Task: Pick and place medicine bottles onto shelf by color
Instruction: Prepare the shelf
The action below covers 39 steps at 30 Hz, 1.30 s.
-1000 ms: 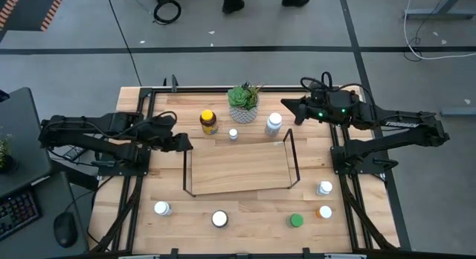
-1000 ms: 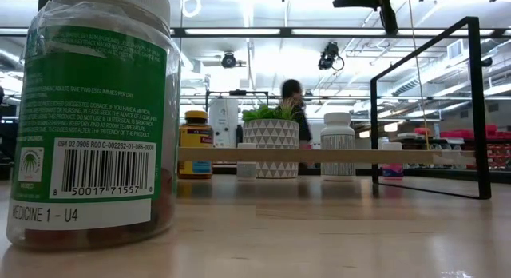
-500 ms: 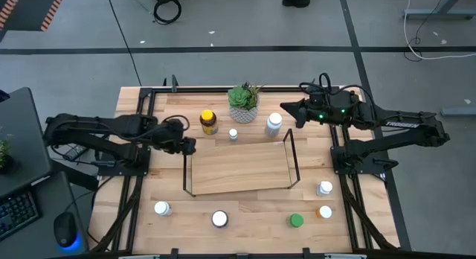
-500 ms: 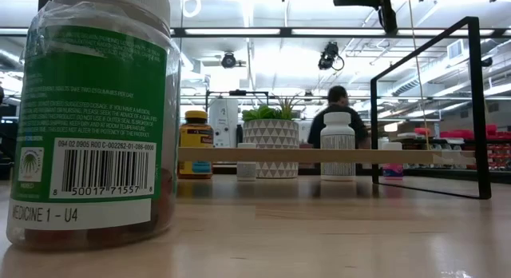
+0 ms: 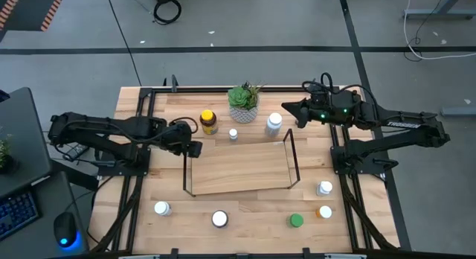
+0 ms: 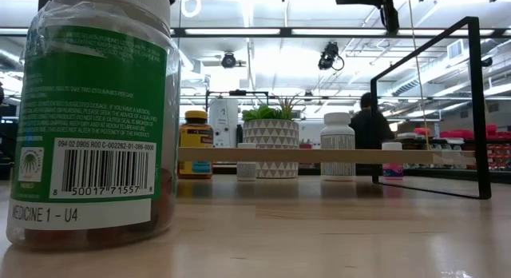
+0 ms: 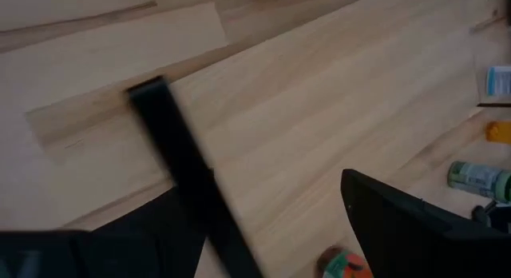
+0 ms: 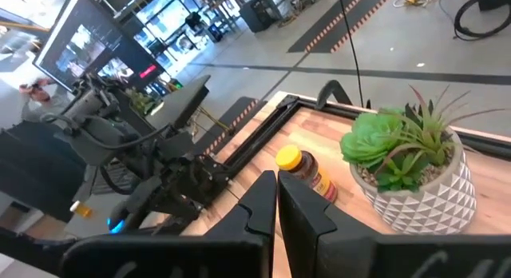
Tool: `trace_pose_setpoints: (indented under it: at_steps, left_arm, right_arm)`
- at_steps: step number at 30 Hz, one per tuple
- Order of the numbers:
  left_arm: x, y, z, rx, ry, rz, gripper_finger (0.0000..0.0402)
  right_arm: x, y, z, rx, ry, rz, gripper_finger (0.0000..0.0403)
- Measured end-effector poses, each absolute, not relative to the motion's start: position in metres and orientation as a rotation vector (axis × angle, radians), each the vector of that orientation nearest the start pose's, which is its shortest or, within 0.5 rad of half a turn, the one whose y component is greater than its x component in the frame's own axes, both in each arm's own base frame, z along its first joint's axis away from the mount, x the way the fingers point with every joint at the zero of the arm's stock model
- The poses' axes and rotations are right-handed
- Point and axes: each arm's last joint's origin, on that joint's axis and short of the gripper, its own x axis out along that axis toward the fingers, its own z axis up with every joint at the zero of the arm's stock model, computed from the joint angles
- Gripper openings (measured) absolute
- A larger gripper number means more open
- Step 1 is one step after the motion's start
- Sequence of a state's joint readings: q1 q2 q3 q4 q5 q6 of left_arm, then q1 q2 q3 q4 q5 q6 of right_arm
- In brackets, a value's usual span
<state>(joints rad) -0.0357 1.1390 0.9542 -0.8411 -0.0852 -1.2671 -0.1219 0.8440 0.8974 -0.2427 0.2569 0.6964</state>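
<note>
The shelf [image 5: 238, 168], a black wire rack with a light wooden floor, stands mid-table. At the far side stand an amber yellow-capped bottle [image 5: 209, 122], a small white one [image 5: 233, 134] and a larger white one [image 5: 274, 123]. Near the front edge stand two white bottles [image 5: 161, 208] [image 5: 219, 219], a green-capped one [image 5: 296, 220], a white one [image 5: 324, 188] and an orange-capped one [image 5: 325, 212]. My left gripper [image 5: 195, 149] is open, tilted down over the shelf's left end wire [image 7: 192, 190]. My right gripper [image 8: 275, 206] is shut and empty, raised beside the larger white bottle.
A potted green plant [image 5: 244, 101] stands between the far bottles. Black frame rails [image 5: 141, 140] run along both table sides. In the low view a green-labelled bottle [image 6: 96, 118] fills the left foreground, and a person [image 6: 369, 126] is in the room behind.
My left gripper has gone toward the table's right edge and down, coming up to the shelf's left end, and has stayed open. The person behind the table has walked across the room. My right arm has kept still.
</note>
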Motion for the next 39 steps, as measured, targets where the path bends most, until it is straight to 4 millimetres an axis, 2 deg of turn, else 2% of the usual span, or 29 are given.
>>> trace_pose_setpoints:
  at_steps: [10, 18, 29, 39]
  left_arm:
    - [0.211, -0.005, 0.274, -1.084, 0.851, 0.684, 0.0189]
    - [0.211, 0.005, 0.274, -1.1, 0.824, 0.723, 0.013]
    - [0.21, 0.017, 0.274, -1.066, 0.816, 0.735, 0.0084]
    - [0.21, 0.023, 0.274, -1.085, 0.798, 0.757, 0.0062]
  right_arm:
    - [0.178, -0.03, 0.356, 0.673, 0.045, -0.434, 0.0023]
    - [0.178, -0.03, 0.356, 0.673, 0.044, -0.434, 0.0023]
    - [0.178, -0.03, 0.356, 0.674, 0.046, -0.43, 0.0023]
    - [0.178, -0.029, 0.356, 0.676, 0.052, -0.414, 0.0023]
